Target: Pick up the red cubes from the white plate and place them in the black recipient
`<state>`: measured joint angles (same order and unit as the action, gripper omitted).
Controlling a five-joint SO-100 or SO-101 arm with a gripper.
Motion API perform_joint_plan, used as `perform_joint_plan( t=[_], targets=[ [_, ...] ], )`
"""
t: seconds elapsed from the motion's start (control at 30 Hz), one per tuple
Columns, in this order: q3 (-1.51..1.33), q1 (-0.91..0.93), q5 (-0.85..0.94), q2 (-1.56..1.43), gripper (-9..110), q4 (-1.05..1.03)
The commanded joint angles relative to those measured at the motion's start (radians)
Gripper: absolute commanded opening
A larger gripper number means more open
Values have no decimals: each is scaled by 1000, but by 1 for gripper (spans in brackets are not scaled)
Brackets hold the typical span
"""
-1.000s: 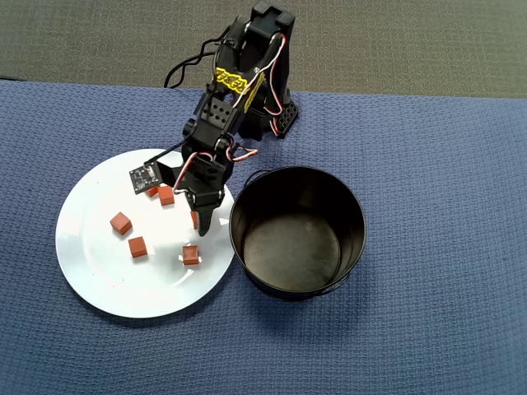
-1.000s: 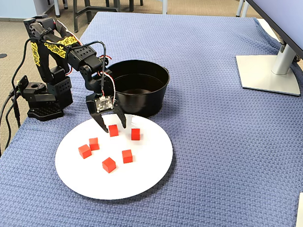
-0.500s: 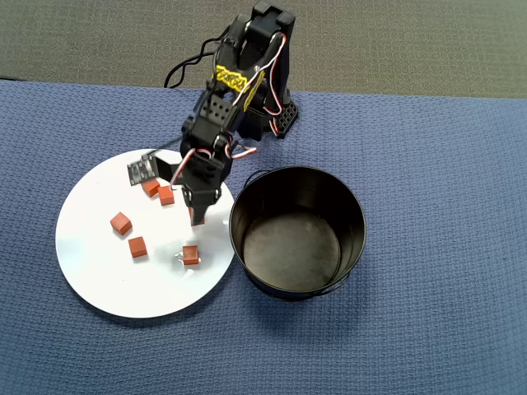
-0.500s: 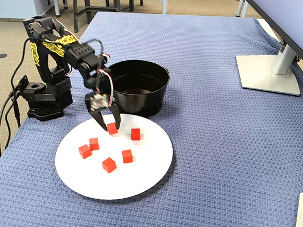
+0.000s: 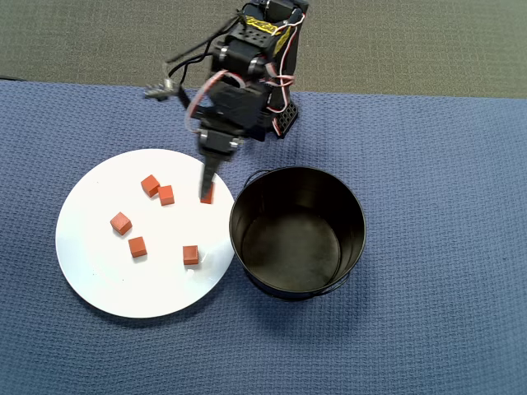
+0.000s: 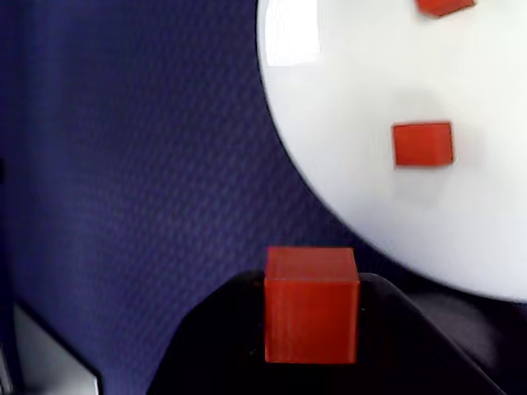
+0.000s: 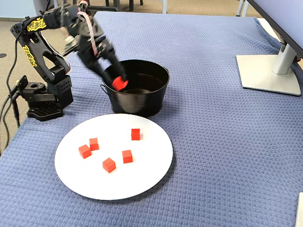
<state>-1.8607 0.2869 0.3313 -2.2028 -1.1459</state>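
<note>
My gripper (image 5: 207, 192) is shut on one red cube (image 5: 207, 197) and holds it in the air above the right part of the white plate (image 5: 99, 280), close to the black pot (image 5: 247, 271). In the fixed view the gripper (image 7: 119, 83) holds this cube (image 7: 120, 84) in front of the pot's (image 7: 142, 100) near-left wall, at rim height. In the wrist view the held cube (image 6: 311, 304) sits between the dark jaws. Several other red cubes (image 5: 150, 185) lie spread on the plate (image 7: 89, 186). The pot looks empty.
A blue woven cloth (image 5: 445, 164) covers the table. The arm's base (image 7: 42, 99) stands at the left in the fixed view, with cables beside it. A monitor stand (image 7: 267, 72) stands at the far right. The table's edge runs behind the arm in the overhead view.
</note>
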Motion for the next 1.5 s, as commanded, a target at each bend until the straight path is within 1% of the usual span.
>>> perform_joint_plan(
  t=[0.0, 0.03, 0.07, 0.13, 0.17, 0.27, 0.33, 0.43, 0.57, 0.7, 0.83, 1.0, 1.07, 1.3, 1.47],
  targets=[
    [106, -233, -121, 52, 0, -37],
    [98, -288, -129, 64, 0, -46],
    [78, -337, -124, 74, 2, -49],
    [34, -419, -80, 84, 21, -60],
    [17, -433, -69, 86, 26, -64],
    [12, -362, -3, 87, 32, -78],
    [12, -264, 74, 87, 32, -81],
    [23, -67, 149, 107, 30, -55],
    [-5, 222, 167, 158, 25, 48],
    [-72, 374, 307, 241, 24, 77],
    [-115, 440, 505, 299, 25, 66],
    [-127, 497, 667, 376, 26, 81],
    [-137, 515, 716, 411, 26, 121],
    [-140, 552, 781, 520, 25, 176],
    [-160, 557, 805, 535, 25, 196]
  ],
)
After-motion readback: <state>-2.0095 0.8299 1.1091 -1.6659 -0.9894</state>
